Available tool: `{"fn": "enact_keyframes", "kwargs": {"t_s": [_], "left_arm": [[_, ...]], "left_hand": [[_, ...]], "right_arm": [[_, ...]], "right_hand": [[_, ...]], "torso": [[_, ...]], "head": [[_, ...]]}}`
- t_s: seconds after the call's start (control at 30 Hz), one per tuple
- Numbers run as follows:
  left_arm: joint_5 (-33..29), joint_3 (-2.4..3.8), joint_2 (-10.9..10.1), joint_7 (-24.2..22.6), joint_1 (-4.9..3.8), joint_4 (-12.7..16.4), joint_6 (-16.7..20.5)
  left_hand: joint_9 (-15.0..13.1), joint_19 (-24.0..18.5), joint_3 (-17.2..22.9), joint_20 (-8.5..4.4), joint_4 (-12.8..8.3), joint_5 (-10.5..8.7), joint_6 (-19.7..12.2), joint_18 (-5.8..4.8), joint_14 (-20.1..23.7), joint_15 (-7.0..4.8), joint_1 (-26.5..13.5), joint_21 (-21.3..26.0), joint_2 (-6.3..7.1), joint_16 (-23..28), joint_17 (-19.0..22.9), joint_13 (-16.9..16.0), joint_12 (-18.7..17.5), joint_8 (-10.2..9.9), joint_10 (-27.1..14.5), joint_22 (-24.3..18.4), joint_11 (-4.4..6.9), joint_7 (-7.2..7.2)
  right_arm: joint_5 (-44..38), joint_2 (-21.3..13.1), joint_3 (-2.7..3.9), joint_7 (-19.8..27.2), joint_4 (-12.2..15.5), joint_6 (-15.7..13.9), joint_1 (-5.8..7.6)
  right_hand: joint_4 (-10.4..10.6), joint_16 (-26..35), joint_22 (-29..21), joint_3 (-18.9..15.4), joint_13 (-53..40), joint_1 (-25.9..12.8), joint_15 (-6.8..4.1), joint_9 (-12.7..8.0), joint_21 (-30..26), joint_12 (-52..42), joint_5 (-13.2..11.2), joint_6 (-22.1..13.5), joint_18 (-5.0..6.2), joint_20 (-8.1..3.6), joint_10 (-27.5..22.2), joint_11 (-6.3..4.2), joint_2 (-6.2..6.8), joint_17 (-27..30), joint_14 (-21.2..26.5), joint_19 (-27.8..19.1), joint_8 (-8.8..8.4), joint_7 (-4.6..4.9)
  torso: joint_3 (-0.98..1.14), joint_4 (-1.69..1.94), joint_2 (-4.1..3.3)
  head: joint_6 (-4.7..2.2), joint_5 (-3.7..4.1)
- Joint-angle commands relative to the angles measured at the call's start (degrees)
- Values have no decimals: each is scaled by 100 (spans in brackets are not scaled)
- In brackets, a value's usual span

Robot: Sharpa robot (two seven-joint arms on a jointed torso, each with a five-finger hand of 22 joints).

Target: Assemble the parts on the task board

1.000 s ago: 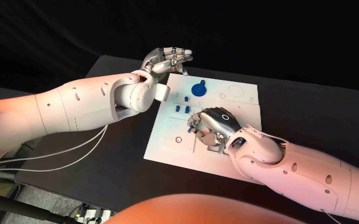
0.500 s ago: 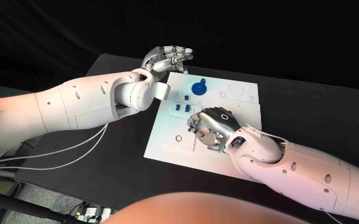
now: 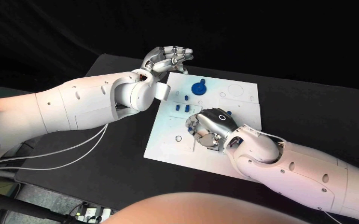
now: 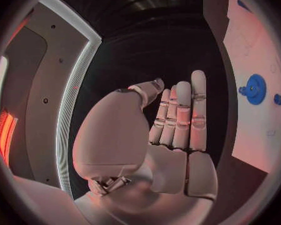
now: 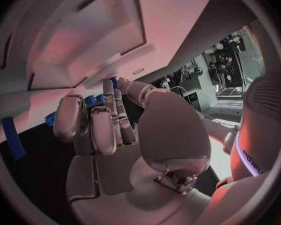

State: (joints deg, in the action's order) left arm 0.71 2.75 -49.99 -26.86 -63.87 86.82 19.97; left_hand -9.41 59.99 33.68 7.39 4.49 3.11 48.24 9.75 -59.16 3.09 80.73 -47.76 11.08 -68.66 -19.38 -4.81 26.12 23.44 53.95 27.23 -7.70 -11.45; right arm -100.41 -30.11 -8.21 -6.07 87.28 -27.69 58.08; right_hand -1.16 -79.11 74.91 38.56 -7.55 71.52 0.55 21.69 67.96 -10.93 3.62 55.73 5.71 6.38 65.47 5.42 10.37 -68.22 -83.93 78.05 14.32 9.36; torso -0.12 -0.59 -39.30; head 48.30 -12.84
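Flat white matt task board (image 3: 235, 111); round blue glossy plastic part (image 3: 199, 88); matt black table (image 3: 299, 107); smooth silver metallic right hand (image 3: 210, 126); glossy white plastic arm shells (image 3: 82, 102).

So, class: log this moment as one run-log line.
left hand: raised off board, holds nothing | right hand: fingers curled down over task board | blue round part: untouched

Left arm reaches in from the left, forearm angled up and away, and the left robot hand (image 3: 167, 58) hovers at its end with the fingers (image 4: 181, 115) straight and pressed side by side, thumb folded across beside them, nothing in it. Right arm comes in from the lower right, wrist bent over, and the right robot hand (image 3: 210, 127) sits knuckles-up, fingers (image 5: 112, 117) curled down and under; what they close on can't be made out.
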Motion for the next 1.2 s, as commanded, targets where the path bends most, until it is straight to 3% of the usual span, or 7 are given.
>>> {"fn": "enact_keyframes", "kwargs": {"t_s": [0.03,0.37,0.53,0.7,0.93,1.13,1.2], "left_arm": [[6,3,12,-20,-5,13,-92],[6,3,8,-14,-5,11,-94],[6,3,0,-7,-5,9,-99],[6,3,-8,2,-5,10,-107],[6,3,-22,12,-4,2,-118],[6,3,-27,17,-4,-3,-130],[6,3,-29,20,-3,-5,-135]], "left_hand": [[-6,-14,-5,39,-30,13,-48,81,35,-15,-51,40,-1,-34,5,-8,19,19,-43,-8,10,-7],[-9,-14,-5,41,-31,13,-54,81,38,-13,-55,41,-6,-35,7,-10,25,27,-53,-9,8,-10],[-10,-15,-6,41,-32,12,-57,81,40,-12,-57,41,-6,-36,8,-10,26,29,-60,-9,7,-10],[-11,-15,-8,42,-33,12,-61,81,41,-11,-59,42,-5,-36,9,-11,27,33,-69,-10,5,-10],[-11,-15,-8,42,-33,12,-61,81,41,-11,-59,42,-5,-36,9,-11,27,33,-69,-10,5,-10],[-11,-15,-8,42,-33,12,-61,81,41,-11,-59,42,-5,-36,9,-11,27,33,-69,-10,5,-10],[-11,-15,-8,42,-33,12,-61,81,41,-11,-59,42,-5,-36,9,-11,27,33,-69,-10,5,-10]], "right_arm": [[-79,16,-22,-71,-27,397,-20],[-80,-63,-26,-154,36,169,-20],[-62,-214,-21,-182,195,-94,-14],[-21,-413,15,-191,404,-274,33],[304,-860,102,-231,758,-293,309],[706,-1243,160,-226,905,-110,613],[848,-1371,180,-211,934,9,714]], "right_hand": [[-3,16,253,-38,36,-62,23,-15,-22,37,30,-40,-63,12,-37,5,-4,10,-142,-15,-25,16],[25,41,234,-93,64,-132,51,-40,-71,89,56,-100,-53,40,-113,39,53,58,-123,-37,-69,46],[47,96,163,-154,117,-183,113,-92,-219,172,50,-248,-26,90,-324,112,128,159,-77,-114,-174,115],[47,213,33,-203,147,-182,132,-115,-467,194,26,-312,28,116,-470,129,164,367,4,-254,-220,106],[46,216,33,-225,149,-184,132,-120,-472,182,19,-325,29,121,-483,127,182,371,9,-256,-229,103],[53,240,-8,-263,159,-191,132,-128,-551,173,20,-348,46,125,-523,125,204,415,25,-298,-245,91],[51,232,-2,-267,160,-188,132,-129,-541,171,22,-350,44,126,-528,124,206,400,22,-292,-246,88]], "torso": [[-3,-3,2],[0,4,3],[2,-5,5],[3,-10,6],[2,-29,13],[0,-54,27],[4,-64,30]], "head": [[5,4],[4,6],[-15,12],[-42,34],[-117,110],[-195,206],[-229,275]]}}
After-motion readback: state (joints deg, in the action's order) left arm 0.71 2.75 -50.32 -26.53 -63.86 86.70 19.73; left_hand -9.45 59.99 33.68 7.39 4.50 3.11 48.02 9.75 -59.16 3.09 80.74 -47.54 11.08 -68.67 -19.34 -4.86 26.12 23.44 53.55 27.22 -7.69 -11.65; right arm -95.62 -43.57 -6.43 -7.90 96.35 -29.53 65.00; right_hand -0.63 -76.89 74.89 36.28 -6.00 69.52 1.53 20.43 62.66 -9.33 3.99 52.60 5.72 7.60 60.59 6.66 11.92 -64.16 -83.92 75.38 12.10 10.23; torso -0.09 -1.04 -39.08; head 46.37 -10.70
